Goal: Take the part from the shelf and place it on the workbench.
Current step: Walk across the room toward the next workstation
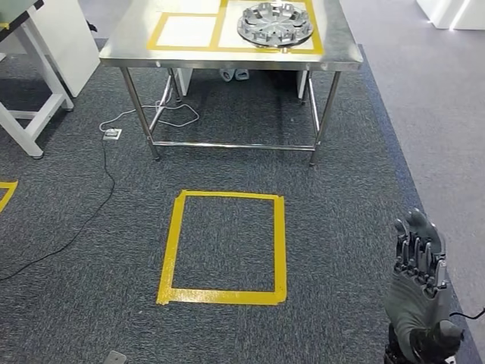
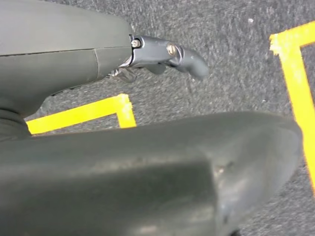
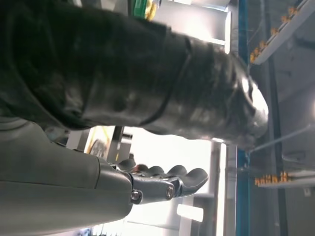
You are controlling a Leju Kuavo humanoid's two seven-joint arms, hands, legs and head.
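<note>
Workbench (image 1: 143,45) showing brushed steel, dull sheen. Part (image 1: 275,23) looking like cast metal, bright silver. Carpet (image 1: 343,189) reading as rough grey pile. Yellow floor tape (image 1: 224,246) appearing smooth, matt. Right hand (image 1: 420,292) looking matt grey.

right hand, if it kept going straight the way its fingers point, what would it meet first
Probably nothing close. The right hand is raised with fingers pointing up and forward, over bare carpet. The steel table stands further ahead and left; depth is unclear.
</note>
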